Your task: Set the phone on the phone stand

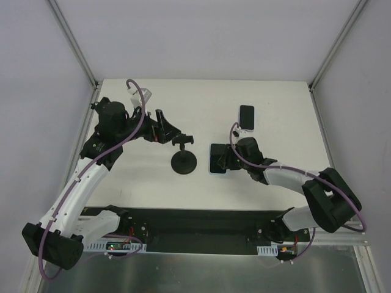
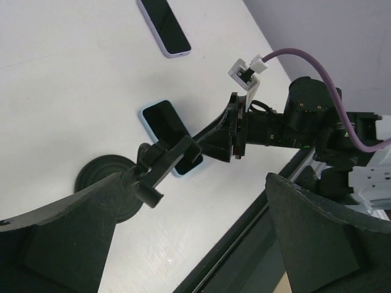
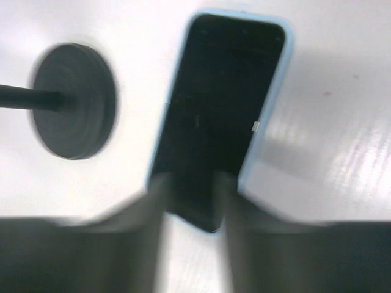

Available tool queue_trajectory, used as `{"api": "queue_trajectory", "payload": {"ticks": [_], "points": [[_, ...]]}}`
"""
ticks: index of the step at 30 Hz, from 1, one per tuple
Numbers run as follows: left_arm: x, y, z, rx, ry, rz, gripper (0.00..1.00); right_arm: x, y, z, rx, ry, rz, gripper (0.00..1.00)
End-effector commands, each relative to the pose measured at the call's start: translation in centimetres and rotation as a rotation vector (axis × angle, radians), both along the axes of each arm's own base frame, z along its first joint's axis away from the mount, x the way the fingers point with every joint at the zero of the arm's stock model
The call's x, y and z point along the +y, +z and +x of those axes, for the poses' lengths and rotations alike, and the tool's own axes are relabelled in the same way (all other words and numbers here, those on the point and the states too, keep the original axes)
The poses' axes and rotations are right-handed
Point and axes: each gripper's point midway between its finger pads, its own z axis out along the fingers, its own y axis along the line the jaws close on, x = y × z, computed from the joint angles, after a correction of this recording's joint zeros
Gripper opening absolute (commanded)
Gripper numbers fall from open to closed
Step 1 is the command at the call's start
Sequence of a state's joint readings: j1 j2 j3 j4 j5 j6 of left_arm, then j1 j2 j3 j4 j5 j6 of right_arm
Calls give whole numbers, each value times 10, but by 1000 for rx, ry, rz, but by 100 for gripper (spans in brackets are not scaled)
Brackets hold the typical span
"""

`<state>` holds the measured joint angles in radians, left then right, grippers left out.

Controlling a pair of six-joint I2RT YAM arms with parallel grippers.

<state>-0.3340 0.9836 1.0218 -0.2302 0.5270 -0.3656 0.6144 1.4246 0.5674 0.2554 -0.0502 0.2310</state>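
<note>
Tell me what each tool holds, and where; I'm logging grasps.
Left tool: nothing. Right tool straddles the blue phone's end; a grip cannot be told.

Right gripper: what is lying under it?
The blue-cased phone lies flat on the white table under the right gripper. The fingers cover its near end.

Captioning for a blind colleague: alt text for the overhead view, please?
The right gripper is over a blue-cased phone lying flat beside a black phone stand; the open left gripper is by the stand's head. A second phone lies farther back.
</note>
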Motion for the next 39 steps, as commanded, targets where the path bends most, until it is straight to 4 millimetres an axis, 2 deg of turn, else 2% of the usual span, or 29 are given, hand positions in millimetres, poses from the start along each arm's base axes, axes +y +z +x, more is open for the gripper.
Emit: {"api": "queue_trajectory", "payload": {"ticks": [1, 3, 4, 6, 7, 8, 9, 10, 11, 12, 14, 16, 19, 20, 23, 25, 29, 32, 39], "points": [[-20, 26, -2, 83, -83, -103, 96, 26, 67, 6, -134, 30, 288, 1], [-27, 27, 0, 114, -118, -115, 95, 22, 77, 8, -157, 12, 298, 1], [-30, 29, 6, 127, -126, -117, 94, 22, 92, 14, -178, 7, 296, 1], [-33, 38, 11, 120, -133, -124, 93, 11, 68, 12, -82, 10, 136, 1], [-33, 38, 14, 120, -126, -121, 93, 7, 59, 11, -27, 19, 54, 8], [-32, 40, 16, 111, -117, -118, 93, 8, 71, 9, 64, 52, -28, 25], [-31, 45, 20, 85, -101, -109, 93, 6, 53, 6, 146, 64, -118, 66], [-30, 49, 22, 72, -92, -106, 93, 3, 51, 3, 168, 64, -193, 79], [-29, 52, 24, 59, -86, -100, 93, -6, 58, 5, 153, 29, -320, 91], [-26, 60, 28, 24, -68, -90, 93, -9, 51, 4, 172, 26, -379, 96], [-24, 63, 31, 4, -57, -74, 94, -7, 56, 7, 178, 12, -415, 96], [-19, 67, 35, -37, -32, -45, 95, -6, 52, 11, 186, 0, -437, 96], [-10, 61, 38, -70, 5, 6, 95, -10, 47, 20, 207, -54, -514, 96], [-6, 58, 41, -78, 33, 24, 95, -11, 45, 17, 232, -53, -543, 96], [4, 44, 42, -93, 68, 75, 95, -10, 40, 24, 241, -74, -597, 96], [6, 30, 42, -80, 73, 100, 96, -3, 33, 26, 256, -60, -588, 96], [7, 17, 39, -65, 63, 118, 96, 3, 22, 29, 272, -60, -578, 96], [5, 20, 36, -66, 45, 104, 96, 11, 13, 32, 296, -50, -574, 96], [-3, 18, 31, -52, -1, 78, 98, 28, 11, 37, 271, -37, -523, 96]]}}
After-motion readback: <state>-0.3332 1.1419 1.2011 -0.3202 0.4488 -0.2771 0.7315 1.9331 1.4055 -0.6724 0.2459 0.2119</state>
